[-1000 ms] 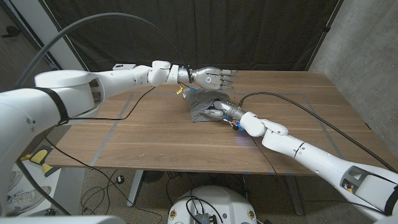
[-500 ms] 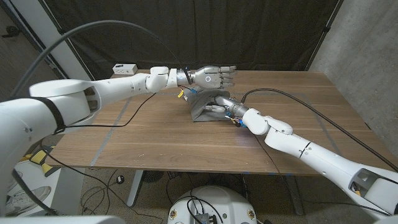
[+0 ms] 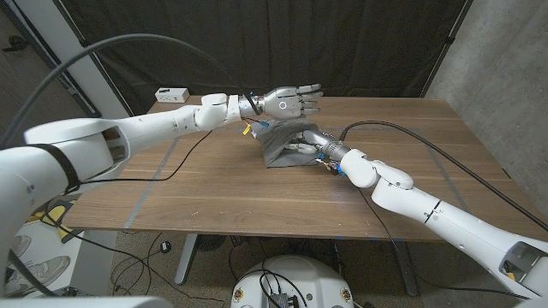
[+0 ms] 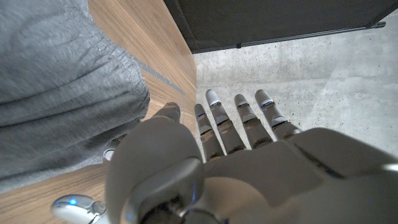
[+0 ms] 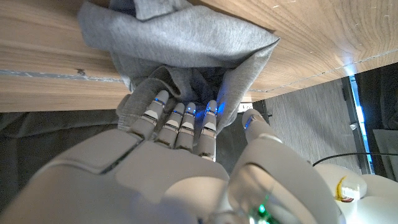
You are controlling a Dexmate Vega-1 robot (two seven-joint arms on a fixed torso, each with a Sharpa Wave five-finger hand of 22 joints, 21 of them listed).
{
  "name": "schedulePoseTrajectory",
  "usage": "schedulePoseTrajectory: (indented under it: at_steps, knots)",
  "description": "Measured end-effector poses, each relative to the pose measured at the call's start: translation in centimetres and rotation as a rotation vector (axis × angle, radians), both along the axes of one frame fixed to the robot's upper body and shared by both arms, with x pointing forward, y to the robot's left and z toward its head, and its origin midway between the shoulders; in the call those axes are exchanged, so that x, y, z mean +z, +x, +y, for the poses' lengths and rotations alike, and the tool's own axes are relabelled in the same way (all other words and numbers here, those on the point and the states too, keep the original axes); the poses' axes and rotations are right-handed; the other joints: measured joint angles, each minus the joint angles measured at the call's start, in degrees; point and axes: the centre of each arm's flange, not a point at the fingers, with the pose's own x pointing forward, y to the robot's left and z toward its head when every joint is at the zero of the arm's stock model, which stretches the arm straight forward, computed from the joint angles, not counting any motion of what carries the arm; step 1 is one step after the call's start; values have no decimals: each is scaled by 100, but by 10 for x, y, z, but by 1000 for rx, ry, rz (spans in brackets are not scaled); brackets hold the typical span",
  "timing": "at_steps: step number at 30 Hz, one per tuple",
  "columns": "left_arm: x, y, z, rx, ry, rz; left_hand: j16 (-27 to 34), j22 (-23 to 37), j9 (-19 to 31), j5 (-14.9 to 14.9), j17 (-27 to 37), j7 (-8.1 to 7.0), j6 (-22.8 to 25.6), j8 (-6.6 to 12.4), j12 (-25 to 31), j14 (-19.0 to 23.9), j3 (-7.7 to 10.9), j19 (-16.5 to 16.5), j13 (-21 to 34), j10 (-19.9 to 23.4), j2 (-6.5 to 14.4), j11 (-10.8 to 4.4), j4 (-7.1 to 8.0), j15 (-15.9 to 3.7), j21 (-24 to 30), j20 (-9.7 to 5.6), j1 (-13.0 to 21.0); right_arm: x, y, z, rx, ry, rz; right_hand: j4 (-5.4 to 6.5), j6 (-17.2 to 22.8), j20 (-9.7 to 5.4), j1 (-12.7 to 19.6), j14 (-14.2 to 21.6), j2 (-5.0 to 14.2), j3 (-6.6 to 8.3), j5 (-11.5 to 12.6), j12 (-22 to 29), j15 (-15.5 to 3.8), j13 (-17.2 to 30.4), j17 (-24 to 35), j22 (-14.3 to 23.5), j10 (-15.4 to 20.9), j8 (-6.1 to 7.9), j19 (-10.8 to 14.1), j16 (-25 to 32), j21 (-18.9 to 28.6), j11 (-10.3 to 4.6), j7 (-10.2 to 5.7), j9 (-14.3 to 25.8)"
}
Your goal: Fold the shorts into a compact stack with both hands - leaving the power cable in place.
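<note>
A: Surface (image 3: pixel 214 188) is dark wood planks with pale tape lines. Black curtain behind it, a concrete wall at the right, a grey post at the left. A small white box (image 3: pixel 172 93) sits at the far left corner.

B: Cables?

A: A thick black cable (image 3: pixel 445 167) runs across the right half of the surface toward the middle. A thin black one (image 3: pixel 175 162) loops over the left half.

B: Where are the shorts?

A: Shorts (image 3: pixel 278 145), grey, bunched in a heap at mid-surface toward the far edge, between the two hands.

B: Left hand?

A: Left hand (image 3: pixel 291 102) hovers above the heap, fingers straight and slightly apart, holding nothing. Its wrist view shows the fingers (image 4: pixel 239 124) reaching past the surface edge toward the concrete wall, with the grey cloth (image 4: pixel 62 81) beside the thumb. Whether thumb and cloth touch, cannot tell.

B: Right hand?

A: Right hand (image 3: pixel 306 143) is at the right side of the heap. The head view hides most of its fingers in cloth. The right wrist view shows more: fingers (image 5: pixel 180 121) curled into a fold, cloth (image 5: pixel 186 43) draped around them and over the thumb side. It is not closed on the shorts.

B: Containers?

A: None noted; the shorts lie straight on the wood.
</note>
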Motion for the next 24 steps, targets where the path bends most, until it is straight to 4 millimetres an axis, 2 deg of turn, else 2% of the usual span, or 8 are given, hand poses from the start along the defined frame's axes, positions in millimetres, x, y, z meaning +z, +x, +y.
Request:
schedulePoseTrajectory:
  at_steps: [9,10,24]
  knots:
    - [4,-4,8,22,-50,12,0,0,-5,0,-6,-1,45,-22,0,0,23,0,-26,0,0,0,-23,0,0,0,0,2,-12,-8,-29,6,-13,0,22,-24,0,50,0,0,0,0,9,0,0,0,31,0,24,0,-9,-32,22,0]
    - [6,-9,12,14,-77,10,0,1,-4,0,-6,-1,45,-22,0,0,23,0,-26,0,-2,0,-23,0,0,0,-2,2,-12,-8,-29,6,-13,0,22,-12,0,50,0,0,0,0,9,0,0,0,31,0,53,0,-34,-32,22,0]
    - [16,-19,27,37,-194,28,0,1,-3,0,-33,-18,62,-22,0,1,21,0,-53,31,-45,-31,-69,0,-27,1,-45,5,-24,-32,-140,43,-53,-24,22,-12,0,49,0,24,0,0,9,0,1,0,63,0,52,0,-44,-23,22,0]
